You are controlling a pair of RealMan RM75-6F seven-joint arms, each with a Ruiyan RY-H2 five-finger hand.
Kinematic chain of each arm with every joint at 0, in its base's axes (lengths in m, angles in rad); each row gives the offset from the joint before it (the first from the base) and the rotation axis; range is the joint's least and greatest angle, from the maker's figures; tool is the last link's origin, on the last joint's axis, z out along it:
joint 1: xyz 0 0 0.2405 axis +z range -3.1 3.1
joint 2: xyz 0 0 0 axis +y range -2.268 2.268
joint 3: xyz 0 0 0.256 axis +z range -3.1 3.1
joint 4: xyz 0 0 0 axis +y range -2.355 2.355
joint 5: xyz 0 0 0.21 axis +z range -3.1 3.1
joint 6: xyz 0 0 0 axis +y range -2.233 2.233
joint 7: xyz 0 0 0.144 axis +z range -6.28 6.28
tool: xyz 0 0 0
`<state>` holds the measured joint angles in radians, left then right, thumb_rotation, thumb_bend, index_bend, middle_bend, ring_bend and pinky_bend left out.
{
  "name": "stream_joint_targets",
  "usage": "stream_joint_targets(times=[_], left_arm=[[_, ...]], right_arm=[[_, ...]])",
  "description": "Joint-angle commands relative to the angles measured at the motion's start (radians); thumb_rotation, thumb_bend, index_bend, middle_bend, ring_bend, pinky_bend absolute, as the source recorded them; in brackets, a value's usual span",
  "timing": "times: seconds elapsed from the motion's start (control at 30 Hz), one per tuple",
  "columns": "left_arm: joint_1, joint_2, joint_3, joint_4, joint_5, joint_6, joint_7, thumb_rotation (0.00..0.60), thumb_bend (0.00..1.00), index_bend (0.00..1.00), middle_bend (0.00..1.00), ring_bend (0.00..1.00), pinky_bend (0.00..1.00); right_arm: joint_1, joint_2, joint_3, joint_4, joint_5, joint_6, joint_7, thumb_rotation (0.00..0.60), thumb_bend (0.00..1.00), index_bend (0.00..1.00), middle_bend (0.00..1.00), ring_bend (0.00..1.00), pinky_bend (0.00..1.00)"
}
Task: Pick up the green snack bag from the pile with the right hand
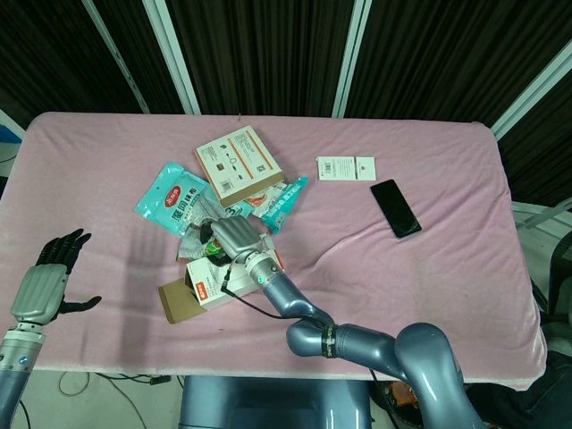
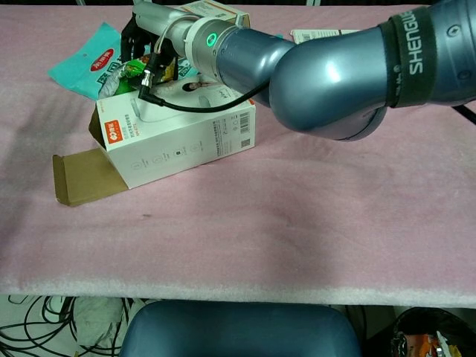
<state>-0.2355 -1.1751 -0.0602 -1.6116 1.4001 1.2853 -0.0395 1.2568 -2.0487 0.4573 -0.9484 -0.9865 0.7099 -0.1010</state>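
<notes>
The green snack bag (image 2: 134,71) lies in the pile, wedged against the top of a white carton (image 2: 178,132). In the head view only a sliver of the green snack bag (image 1: 211,253) shows under my right hand (image 1: 231,239). That hand sits directly on the bag, its dark fingers (image 2: 134,33) curled down around the bag's upper part, and the bag still rests on the pile. My left hand (image 1: 45,284) hovers over the table's near left part with its fingers spread and nothing in it.
A teal bag (image 1: 174,198) lies left of the pile, an orange-and-white box (image 1: 237,163) behind it and a light blue packet (image 1: 284,198) to its right. The white carton's brown flap (image 2: 78,178) hangs open. A small white box (image 1: 346,168) and a black phone (image 1: 395,207) lie further right.
</notes>
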Motion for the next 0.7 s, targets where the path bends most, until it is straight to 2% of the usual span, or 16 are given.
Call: stream_joint_targets(times=[0.03, 0.17, 0.33, 0.53, 0.7], left_arm=[[0.000, 0.000, 0.000, 0.000, 0.001, 0.001, -0.001, 0.600, 0.00, 0.00, 0.00, 0.00, 0.00], [0.001, -0.001, -0.001, 0.000, -0.001, 0.003, -0.002, 0.600, 0.00, 0.00, 0.00, 0.00, 0.00], [0.002, -0.002, -0.001, -0.002, -0.002, 0.005, -0.001, 0.600, 0.00, 0.00, 0.00, 0.00, 0.00], [0.004, -0.007, 0.002, 0.000, 0.015, 0.020, 0.010, 0.600, 0.00, 0.00, 0.00, 0.00, 0.00], [0.010, -0.012, 0.005, 0.000, 0.029, 0.037, 0.010, 0.600, 0.00, 0.00, 0.00, 0.00, 0.00]], right_arm=[[-0.015, 0.011, -0.009, -0.015, -0.022, 0.014, 0.020, 0.600, 0.63, 0.81, 0.67, 0.67, 0.74], [-0.044, 0.050, -0.009, -0.077, -0.058, 0.061, 0.039, 0.600, 0.63, 0.84, 0.67, 0.68, 0.74], [-0.092, 0.118, 0.022, -0.184, -0.073, 0.143, 0.057, 0.600, 0.63, 0.84, 0.67, 0.68, 0.74], [-0.206, 0.251, 0.062, -0.424, -0.102, 0.308, 0.065, 0.600, 0.63, 0.84, 0.67, 0.68, 0.74], [-0.311, 0.380, 0.065, -0.610, -0.120, 0.410, 0.033, 0.600, 0.63, 0.84, 0.67, 0.68, 0.74]])
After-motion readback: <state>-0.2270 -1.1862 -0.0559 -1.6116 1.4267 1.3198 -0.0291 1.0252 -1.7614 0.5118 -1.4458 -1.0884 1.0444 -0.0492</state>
